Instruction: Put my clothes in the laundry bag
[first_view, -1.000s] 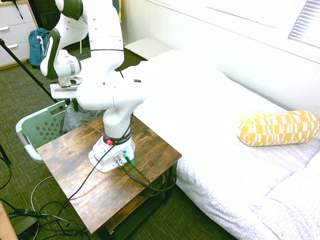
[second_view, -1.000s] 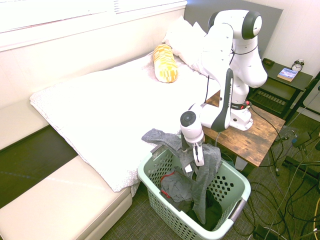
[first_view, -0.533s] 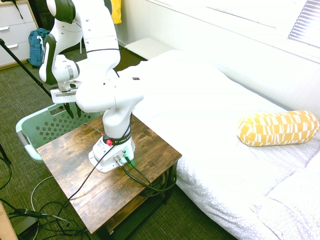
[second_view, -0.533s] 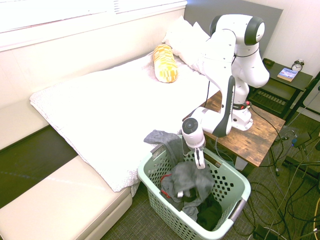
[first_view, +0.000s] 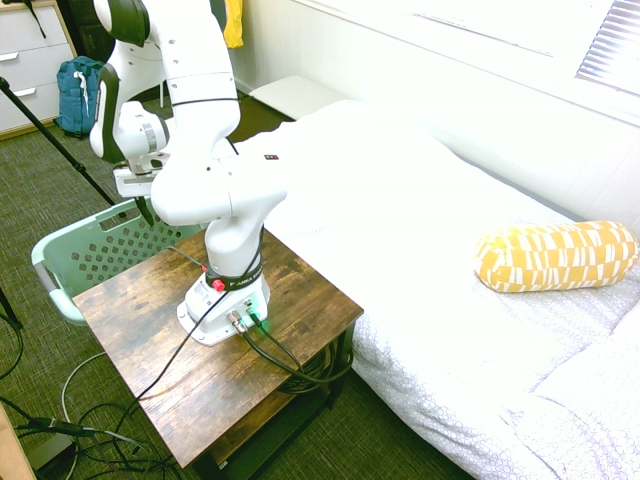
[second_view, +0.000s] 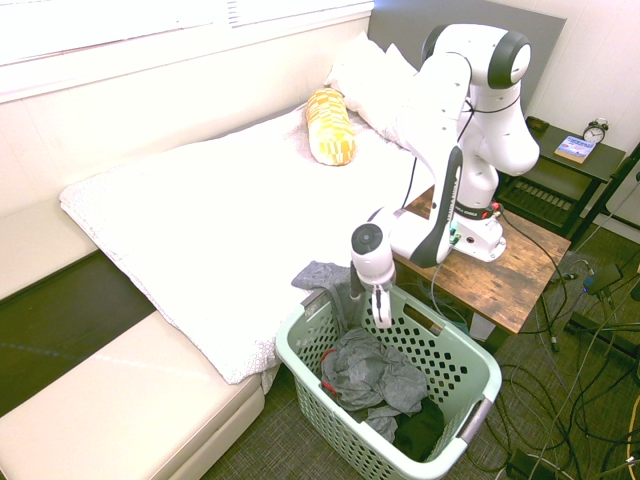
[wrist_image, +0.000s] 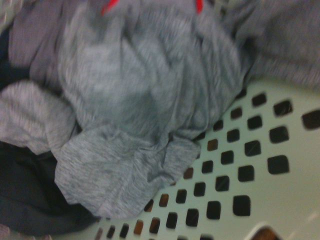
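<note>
Second exterior view: end effector (second_view: 368, 312) open, empty; grey garment (second_view: 372, 370), earlier draping mid-drop, now crumpled inside basket (second_view: 470, 362).

Basket (first_view: 95, 255) partly hidden behind table (first_view: 215, 345), bed (first_view: 400, 260) cut off by frame edge, wrist view blurred

My first exterior view looks down over the worktop (first_view: 215, 340), basket (first_view: 95, 255) at nine o'clock; my second faces back across basket and bed (second_view: 240, 210). My wrist view peers closely into the basket.
</note>
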